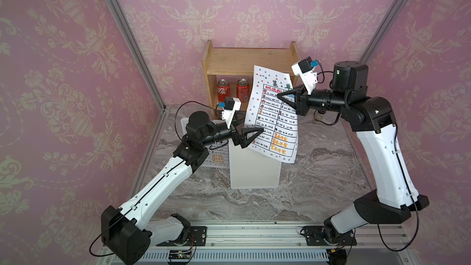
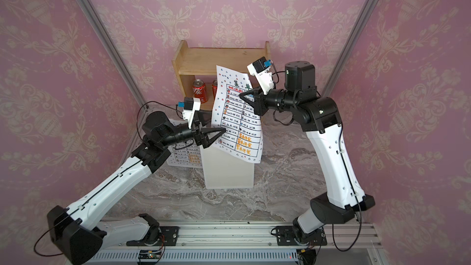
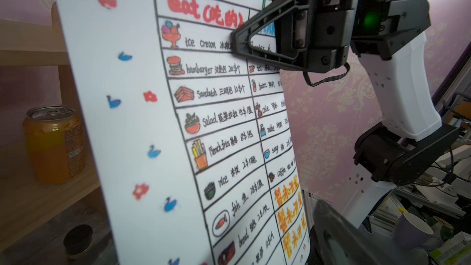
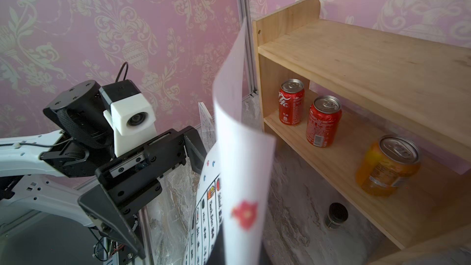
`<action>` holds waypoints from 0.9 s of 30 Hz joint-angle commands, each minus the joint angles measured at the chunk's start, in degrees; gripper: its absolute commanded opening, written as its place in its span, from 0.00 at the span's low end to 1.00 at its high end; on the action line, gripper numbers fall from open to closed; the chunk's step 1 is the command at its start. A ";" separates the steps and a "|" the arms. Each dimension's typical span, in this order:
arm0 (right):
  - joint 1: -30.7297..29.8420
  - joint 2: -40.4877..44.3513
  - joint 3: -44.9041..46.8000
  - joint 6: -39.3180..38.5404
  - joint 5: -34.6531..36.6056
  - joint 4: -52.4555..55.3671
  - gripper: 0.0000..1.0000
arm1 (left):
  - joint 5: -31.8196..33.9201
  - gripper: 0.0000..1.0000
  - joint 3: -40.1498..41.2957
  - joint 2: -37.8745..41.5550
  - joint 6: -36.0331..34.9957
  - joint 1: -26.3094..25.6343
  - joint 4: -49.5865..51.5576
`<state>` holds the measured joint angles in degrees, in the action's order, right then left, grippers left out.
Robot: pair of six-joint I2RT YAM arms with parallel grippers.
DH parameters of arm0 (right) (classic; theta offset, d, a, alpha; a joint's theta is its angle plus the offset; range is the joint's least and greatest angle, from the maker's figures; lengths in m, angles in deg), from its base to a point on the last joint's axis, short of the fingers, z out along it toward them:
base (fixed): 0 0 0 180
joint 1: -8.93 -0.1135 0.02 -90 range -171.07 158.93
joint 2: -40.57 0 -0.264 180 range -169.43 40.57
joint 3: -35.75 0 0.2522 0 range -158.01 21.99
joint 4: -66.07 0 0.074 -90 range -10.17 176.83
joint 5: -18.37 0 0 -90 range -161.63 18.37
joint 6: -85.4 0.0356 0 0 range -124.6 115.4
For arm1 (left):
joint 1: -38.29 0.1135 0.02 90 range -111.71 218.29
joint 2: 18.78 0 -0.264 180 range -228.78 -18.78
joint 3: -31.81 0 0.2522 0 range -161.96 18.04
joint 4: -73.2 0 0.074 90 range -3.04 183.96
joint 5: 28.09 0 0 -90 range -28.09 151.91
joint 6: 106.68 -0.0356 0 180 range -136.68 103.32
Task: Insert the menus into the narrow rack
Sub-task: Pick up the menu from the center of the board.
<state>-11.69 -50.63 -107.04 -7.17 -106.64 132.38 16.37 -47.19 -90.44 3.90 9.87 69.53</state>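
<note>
One of the menus (image 1: 270,123) (image 2: 237,123) hangs upright and curled over the white narrow rack (image 1: 254,172) (image 2: 229,174). My right gripper (image 1: 279,95) (image 2: 241,95) is shut on its upper right part. My left gripper (image 1: 251,126) (image 2: 214,124) is open at the sheet's lower left edge, with one finger over the printed face and the other behind the paper. The left wrist view shows the menu's table (image 3: 216,123) close up and one of my fingers (image 3: 331,228). A second menu (image 1: 218,156) (image 2: 184,158) stands upright on the table beside the rack, partly under my left arm.
A wooden shelf (image 1: 249,59) (image 4: 356,54) stands behind the rack against the back wall. It holds two red cans (image 4: 291,101) (image 4: 323,121) and an orange can (image 4: 387,166). A small dark round object (image 4: 337,215) sits in front of it, to the right. Pink walls close in on three sides.
</note>
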 commanded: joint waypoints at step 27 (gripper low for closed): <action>1.67 -22.22 -21.15 11.13 -12.78 -13.22 0.09 | -13.28 0.74 -10.06 -12.20 4.39 12.24 2.85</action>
<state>-8.18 -72.81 -127.81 3.19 -121.70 120.95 2.88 -56.39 -105.22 14.02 21.41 66.64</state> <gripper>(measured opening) 0.087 0.758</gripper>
